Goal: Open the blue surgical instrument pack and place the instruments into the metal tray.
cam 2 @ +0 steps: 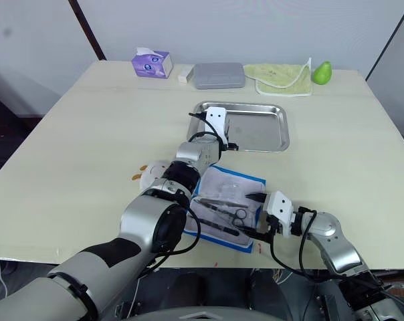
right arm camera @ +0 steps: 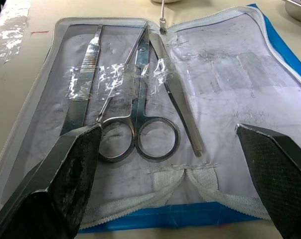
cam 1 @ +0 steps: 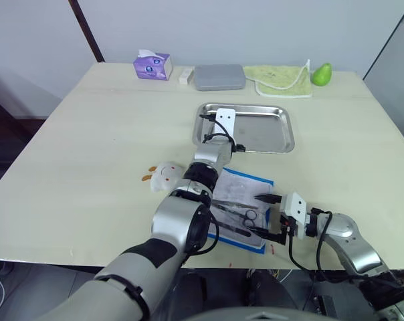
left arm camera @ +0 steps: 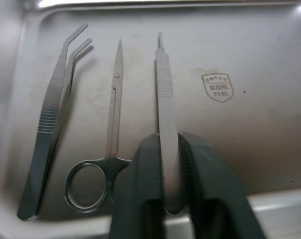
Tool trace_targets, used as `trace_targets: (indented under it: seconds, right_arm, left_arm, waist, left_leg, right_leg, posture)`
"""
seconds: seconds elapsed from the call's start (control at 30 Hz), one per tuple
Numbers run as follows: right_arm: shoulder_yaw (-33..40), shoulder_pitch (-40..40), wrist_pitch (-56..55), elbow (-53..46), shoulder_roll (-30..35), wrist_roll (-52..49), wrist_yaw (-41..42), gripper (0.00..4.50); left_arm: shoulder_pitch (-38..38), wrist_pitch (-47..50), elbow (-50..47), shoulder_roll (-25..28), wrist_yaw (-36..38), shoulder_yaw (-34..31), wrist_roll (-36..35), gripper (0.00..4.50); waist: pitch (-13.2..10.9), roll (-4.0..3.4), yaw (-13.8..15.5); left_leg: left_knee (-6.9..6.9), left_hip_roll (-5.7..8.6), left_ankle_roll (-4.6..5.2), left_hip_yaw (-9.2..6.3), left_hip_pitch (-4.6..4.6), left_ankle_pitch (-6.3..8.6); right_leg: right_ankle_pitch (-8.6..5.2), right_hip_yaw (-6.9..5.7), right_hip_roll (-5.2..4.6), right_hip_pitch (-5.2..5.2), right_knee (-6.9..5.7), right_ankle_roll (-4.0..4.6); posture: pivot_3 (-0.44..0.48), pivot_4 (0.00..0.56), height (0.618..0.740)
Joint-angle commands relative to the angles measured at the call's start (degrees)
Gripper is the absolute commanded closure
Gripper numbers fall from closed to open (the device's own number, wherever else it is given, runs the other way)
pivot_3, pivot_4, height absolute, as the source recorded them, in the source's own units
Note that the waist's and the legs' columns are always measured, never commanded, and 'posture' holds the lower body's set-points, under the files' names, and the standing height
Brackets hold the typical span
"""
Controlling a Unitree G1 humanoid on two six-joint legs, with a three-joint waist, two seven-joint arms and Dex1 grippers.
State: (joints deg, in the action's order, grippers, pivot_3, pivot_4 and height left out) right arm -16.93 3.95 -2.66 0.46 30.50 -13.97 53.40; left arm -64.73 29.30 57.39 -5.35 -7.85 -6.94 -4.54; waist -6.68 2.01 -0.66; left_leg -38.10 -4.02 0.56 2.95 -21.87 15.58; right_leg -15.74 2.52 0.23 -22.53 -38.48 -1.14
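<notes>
The left gripper (left arm camera: 169, 149) is over the metal tray (cam 1: 282, 134), clenched on a flat ridged handle (left arm camera: 165, 99) that looks like a scalpel handle. Its tip points away along the tray floor, beside the bent tweezers (left arm camera: 53, 114) and small scissors (left arm camera: 108, 144) already lying there. Risk one: if the fingers let go while the handle is tilted, it could clatter onto the scissors just beside it or skid across the slick steel. The right gripper (right arm camera: 170, 174) hangs spread wide over the blue surgical instrument pack (cam 1: 242, 210), which lies unzipped at the near table edge. Inside are a flat tool (right arm camera: 80, 94), big scissors (right arm camera: 140, 119) and forceps (right arm camera: 178, 99), all seemingly held under clear film. A grab here could snag that film and drag the whole pack towards the edge. Writing: the tray's stamp (left arm camera: 217, 87) shows stars and "316L"; the characters above I can't quite read.
</notes>
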Motion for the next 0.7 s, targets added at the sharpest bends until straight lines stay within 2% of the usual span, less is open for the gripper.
trace_targets:
  seconds: [0.03, 0.17, 0.33, 0.43, 0.53, 0.57, 0.7]
  right_arm:
    - [-2.5, -2.8, 3.9, 7.8, 1.5, 5.9, -0.8, 0.0]
    - [-2.5, -2.9, 3.6, 8.0, 1.4, 5.9, -0.9, 0.0]
    - [-2.4, -3.0, 2.9, 8.7, 1.3, 6.0, -0.8, 0.0]
    - [-2.4, -2.9, 2.3, 9.1, 1.1, 5.9, -0.7, 0.0]
    - [-2.3, -2.9, 1.5, 9.6, 0.9, 5.7, -0.4, 0.0]
    - [-2.3, -2.8, 1.2, 10.0, 0.8, 5.7, -0.3, 0.0]
    - [-2.1, -2.7, -0.2, 11.5, 0.7, 5.6, 0.1, 0.0]
  left_arm:
    - [-0.3, -0.7, -4.3, -0.3, 0.4, -0.1, -0.6, 1.85]
    - [1.4, 2.2, -11.5, -0.2, 2.5, -0.2, -2.2, 1.85]
    - [7.4, 3.7, -28.1, 1.9, 11.6, 2.8, -4.5, 1.85]
    - [14.2, 0.6, -39.8, 5.7, 25.5, 4.4, -9.5, 1.85]
    - [19.2, -0.6, -46.3, 9.5, 35.1, 5.3, -13.3, 1.85]
    - [21.3, -0.8, -49.0, 11.6, 40.1, 5.5, -15.4, 1.85]
    - [29.2, -5.6, -55.7, 21.3, 54.2, 8.2, -16.5, 1.85]
  waist:
    - [0.0, 0.0, 0.0]
    - [0.0, -0.02, 0.0]
    - [0.0, -0.11, -0.1]
    - [-0.1, -0.29, -0.3]
    - [-0.2, -0.35, -0.2]
    - [-0.2, -0.36, -0.2]
    - [-0.1, -0.37, -0.2]
  left_leg:
    - [0.0, 0.0, 0.0, 0.0, 0.0, 0.0]
    - [0.0, 0.0, -0.01, 0.0, 0.0, 0.0]
    - [0.03, 0.0, -0.02, 0.0, 0.02, -0.01]
    - [0.09, -0.01, -0.04, 0.0, 0.07, -0.02]
    - [0.18, -0.03, -0.31, 0.01, 0.12, -0.17]
    - [0.18, -0.03, -0.32, 0.03, 0.12, -0.18]
    - [0.22, -0.03, -0.31, 0.03, 0.15, -0.18]
  right_leg:
    - [0.0, 0.0, 0.0, 0.0, 0.0, 0.0]
    - [0.0, 0.0, 0.0, 0.0, 0.0, 0.0]
    - [0.0, 0.03, -0.01, 0.01, 0.0, 0.01]
    - [0.0, 0.09, -0.01, 0.0, -0.01, 0.01]
    - [0.01, 0.08, -0.02, 0.0, -0.02, 0.02]
    - [0.01, 0.06, -0.03, 0.01, -0.02, 0.02]
    - [0.0, 0.07, -0.04, 0.03, -0.02, 0.03]
  posture:
    - [0.0, 0.15, 0.736]
    - [0.0, 0.15, 0.736]
    - [0.0, 0.15, 0.736]
    - [0.0, 0.15, 0.736]
    - [0.0, 0.15, 0.736]
    - [0.0, 0.15, 0.736]
    - [0.0, 0.15, 0.736]
